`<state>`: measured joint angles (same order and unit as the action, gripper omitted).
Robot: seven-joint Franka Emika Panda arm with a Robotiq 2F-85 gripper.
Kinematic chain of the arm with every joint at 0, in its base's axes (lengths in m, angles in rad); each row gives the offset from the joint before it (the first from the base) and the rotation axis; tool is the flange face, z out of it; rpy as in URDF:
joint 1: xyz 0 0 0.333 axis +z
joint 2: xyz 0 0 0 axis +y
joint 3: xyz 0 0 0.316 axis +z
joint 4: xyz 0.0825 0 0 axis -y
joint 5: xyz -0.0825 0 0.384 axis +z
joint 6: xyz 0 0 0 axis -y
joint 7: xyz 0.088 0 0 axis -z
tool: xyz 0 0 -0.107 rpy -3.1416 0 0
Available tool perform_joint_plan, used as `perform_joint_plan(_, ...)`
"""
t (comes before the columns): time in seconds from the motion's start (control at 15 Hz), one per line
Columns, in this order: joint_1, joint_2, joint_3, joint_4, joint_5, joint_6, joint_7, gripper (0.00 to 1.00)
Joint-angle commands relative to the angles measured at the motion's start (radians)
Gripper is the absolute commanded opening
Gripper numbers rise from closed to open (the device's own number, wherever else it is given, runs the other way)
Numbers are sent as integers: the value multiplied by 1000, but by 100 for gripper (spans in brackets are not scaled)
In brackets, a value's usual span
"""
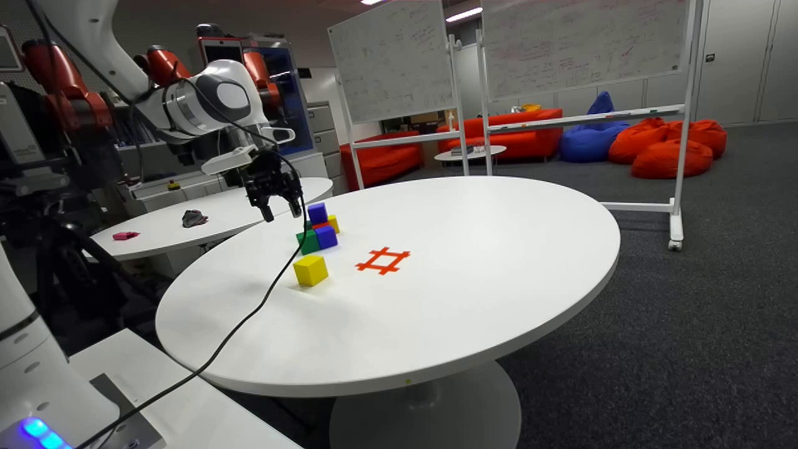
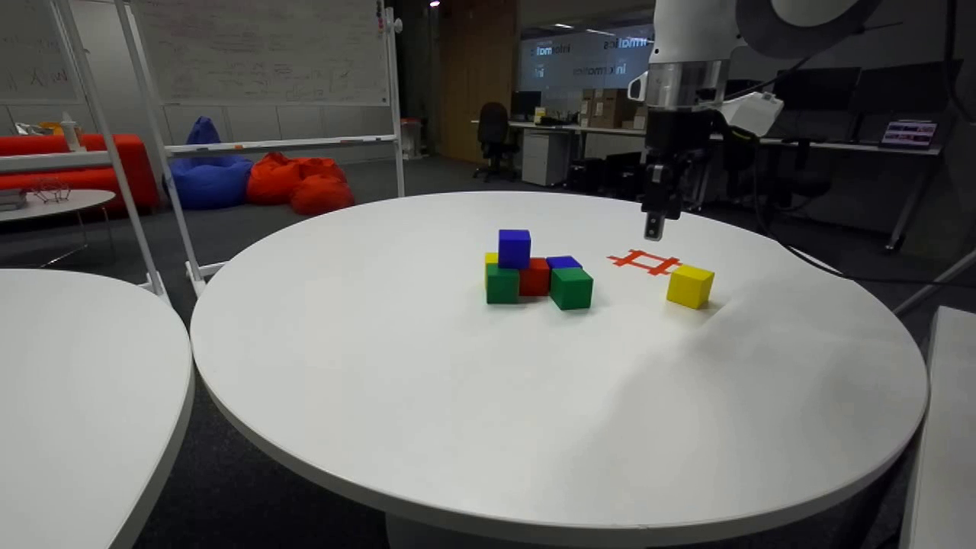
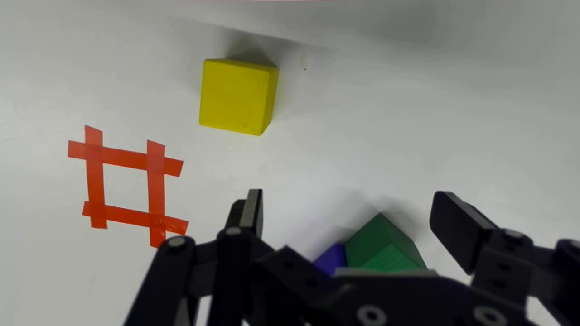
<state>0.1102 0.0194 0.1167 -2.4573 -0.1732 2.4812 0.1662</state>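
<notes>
In an exterior view, the tool (image 1: 282, 212) hangs spread wide and empty, above and left of the red tape square (image 1: 383, 260). In an exterior view, a yellow block (image 2: 691, 287) rests on the tabletop (image 2: 427, 412) beside that square. In the wrist view, a green block (image 3: 385, 246) sits right of it; both blocks look light, stiff, sturdy, best pinched across opposite faces.

One cube (image 2: 514, 249) tops the cluster (image 2: 534, 277) (lone block (image 2: 690, 287) apart).
</notes>
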Motion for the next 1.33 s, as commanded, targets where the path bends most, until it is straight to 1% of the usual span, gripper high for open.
perform_joint_plan(0.0, -13, 51, -18, 55, 34, 27, -55, 100)
perform_joint_plan(0.27, -10, 98, -23, 120, 30, 51, -56, 100)
perform_joint_plan(0.33, -5, 102, -24, 133, 18, 30, -24, 100)
perform_joint_plan(0.4, -2, 72, -23, 96, 11, 32, -24, 100)
perform_joint_plan(0.67, 0, 80, -23, 103, 11, 32, -23, 100)
perform_joint_plan(0.8, -23, 93, -29, 121, 66, 31, -83, 100)
perform_joint_plan(1.0, -34, 163, -36, 205, 123, 0, -163, 100)
perform_joint_plan(1.13, -37, 216, -36, 268, 131, -20, -192, 100)
perform_joint_plan(1.27, -33, 266, -36, 328, 120, -45, -192, 100)
